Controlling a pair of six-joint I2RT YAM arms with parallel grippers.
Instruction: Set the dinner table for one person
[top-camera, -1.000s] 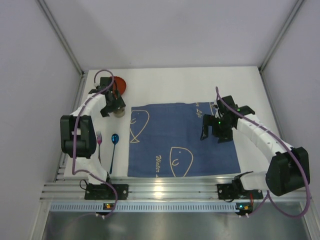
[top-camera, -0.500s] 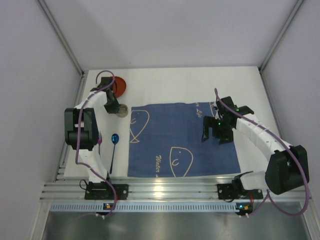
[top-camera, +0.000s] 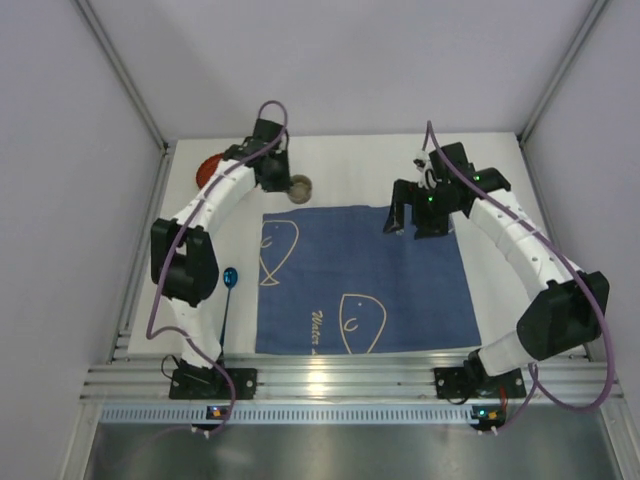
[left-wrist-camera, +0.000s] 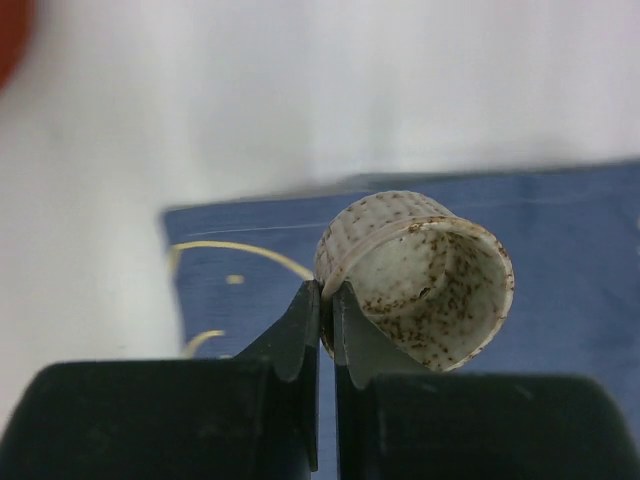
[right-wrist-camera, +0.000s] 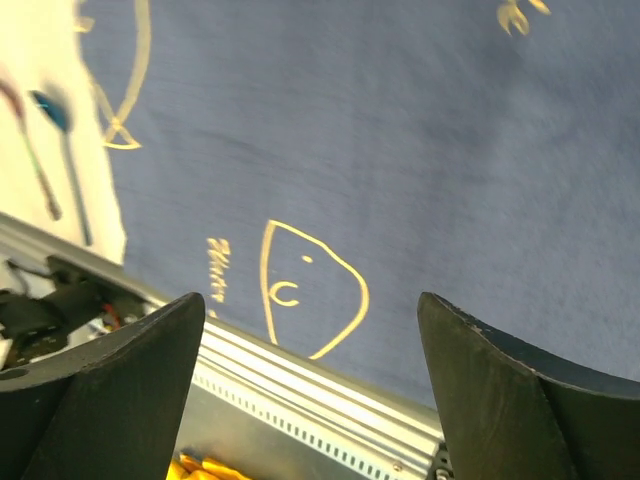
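Observation:
A speckled cream cup (left-wrist-camera: 420, 275) hangs tilted on its side, and my left gripper (left-wrist-camera: 327, 300) is shut on its rim, one finger inside and one outside. From above, the cup (top-camera: 300, 187) and the left gripper (top-camera: 286, 180) are over the dinner table (top-camera: 360, 160), just beyond the far left corner of the blue placemat (top-camera: 360, 280). Over the placemat's far right part my right gripper (top-camera: 412, 222) stands open and holds nothing. In the right wrist view the right gripper (right-wrist-camera: 310, 330) looks down at the placemat (right-wrist-camera: 350, 150).
A red plate (top-camera: 207, 168) lies at the far left, partly behind the left arm. Left of the placemat are a blue spoon (top-camera: 230, 280) and, in the right wrist view, a pink fork (right-wrist-camera: 25, 130). An aluminium rail (top-camera: 340, 380) runs along the near edge.
My left gripper shut on the cup, lifted it and carried it away from the plate a little back and to the right. My right arm moved farther back and slightly left, still open.

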